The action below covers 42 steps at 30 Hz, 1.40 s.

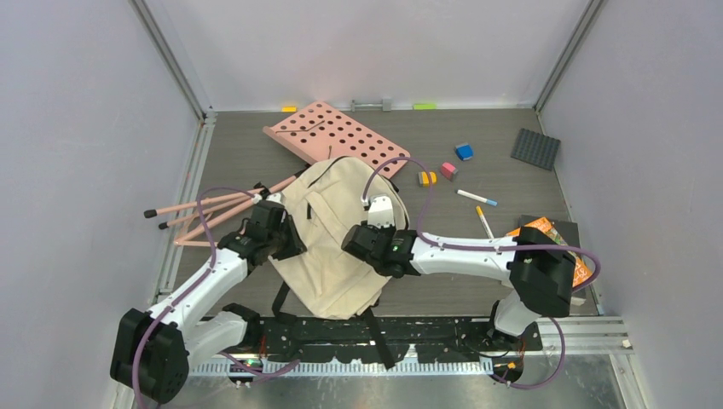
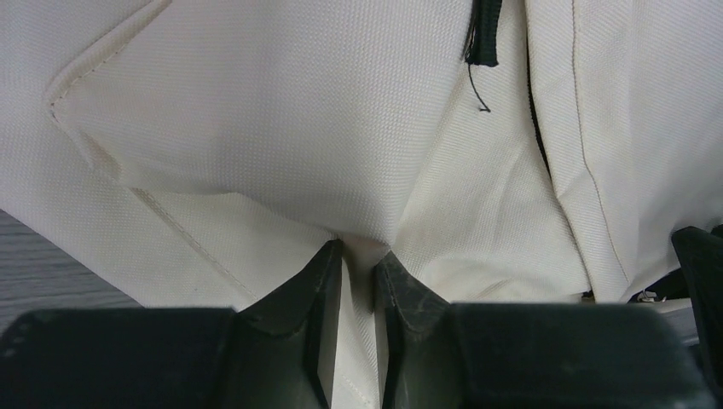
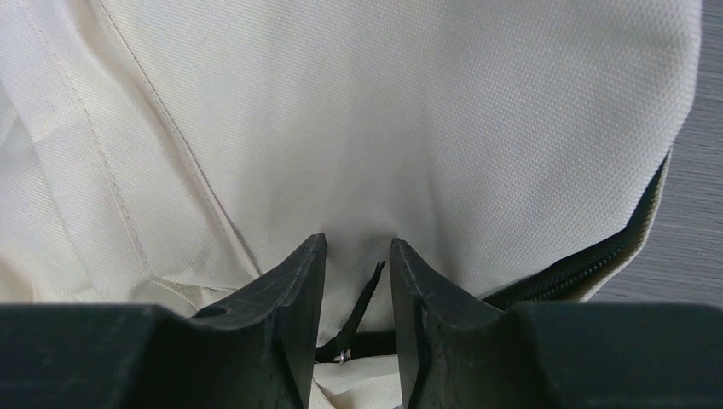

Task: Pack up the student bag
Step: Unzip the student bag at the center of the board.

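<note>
The student bag lies flat in the middle of the table, just in front of the two arm bases, its black straps trailing toward me. I see nothing going into it, and I cannot make out an open mouth from any view, only a dark zipper line along one edge.

My left gripper is pinching a raised fold of the cream cloth on the bag's left side. My right gripper sits on the right side with its jaws partly spread around cloth and a black pull; I cannot tell whether it grips.

Everything to pack is out on the table: a blue block, a pink block, an orange block, two pens and an orange book to the right. The pink board lies behind the bag.

I judge this an early stage: opening the bag comes first, and all the loading is left.
</note>
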Motion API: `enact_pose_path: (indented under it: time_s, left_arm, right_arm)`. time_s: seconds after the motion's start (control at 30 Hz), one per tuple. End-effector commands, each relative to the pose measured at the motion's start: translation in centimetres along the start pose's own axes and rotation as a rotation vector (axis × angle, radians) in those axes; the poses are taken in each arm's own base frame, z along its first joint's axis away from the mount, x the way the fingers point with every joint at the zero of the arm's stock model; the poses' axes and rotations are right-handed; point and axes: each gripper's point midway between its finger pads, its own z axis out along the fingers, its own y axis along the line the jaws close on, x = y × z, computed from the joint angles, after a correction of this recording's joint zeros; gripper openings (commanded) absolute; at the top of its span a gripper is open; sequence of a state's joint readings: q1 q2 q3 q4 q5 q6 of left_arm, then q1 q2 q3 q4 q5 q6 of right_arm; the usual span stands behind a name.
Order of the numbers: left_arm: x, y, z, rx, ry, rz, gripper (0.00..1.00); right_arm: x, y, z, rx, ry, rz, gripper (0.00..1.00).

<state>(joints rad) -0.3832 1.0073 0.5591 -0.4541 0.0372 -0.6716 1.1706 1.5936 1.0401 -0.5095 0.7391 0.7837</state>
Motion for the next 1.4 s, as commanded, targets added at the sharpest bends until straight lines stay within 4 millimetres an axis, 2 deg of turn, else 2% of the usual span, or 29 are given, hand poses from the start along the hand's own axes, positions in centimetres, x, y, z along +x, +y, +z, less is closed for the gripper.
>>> enact_pose_path:
  time_s: [0.0,0.1,0.23,0.3,0.47,0.63,0.73,0.83,1.13,1.37]
  left_arm:
    - [-1.9,-0.6,-0.5,0.016,-0.068,0.022,0.18]
    - [-1.8,-0.4,-0.5,0.007,-0.065,0.032,0.13]
    - [-2.0,-0.4,-0.7,0.006,-0.065,0.044,0.0]
    - [-2.0,-0.4,-0.8,0.006,-0.065,0.046,0.0]
    - [-2.4,0.0,-0.8,-0.02,-0.093,0.05,0.0]
    - [-2.4,0.3,-0.5,-0.018,-0.081,0.033,0.0]
    - [-2.9,0.7,-0.7,-0.024,-0.097,0.017,0.0]
    - [-3.0,0.8,-0.9,0.001,-0.093,-0.007,0.0]
    - [-3.9,3.5,-2.1,-0.031,-0.134,-0.076,0.0]
    - [-4.3,4.2,-3.1,-0.058,-0.172,-0.106,0.0]
  right_arm:
    - [-1.9,0.5,0.0,0.022,-0.067,0.067,0.37]
    - [-2.1,0.4,-0.2,0.028,-0.082,0.075,0.27]
    - [-2.4,-0.1,-0.7,0.034,-0.106,0.085,0.04]
    - [-2.6,-0.2,-1.0,0.03,-0.119,0.09,0.01]
    - [-3.7,-0.5,-2.6,0.01,-0.162,0.086,0.01]
    - [-5.2,-0.2,-5.7,-0.058,-0.222,0.043,0.01]
    - [-5.6,-0.9,-6.8,-0.078,-0.238,0.038,0.01]
    - [-6.2,-2.4,-7.9,-0.082,-0.263,0.053,0.01]
    - [-9.4,-7.5,-12.0,-0.099,-0.379,0.104,0.01]
    - [-11.4,-11.3,-13.4,-0.033,-0.479,0.142,0.01]
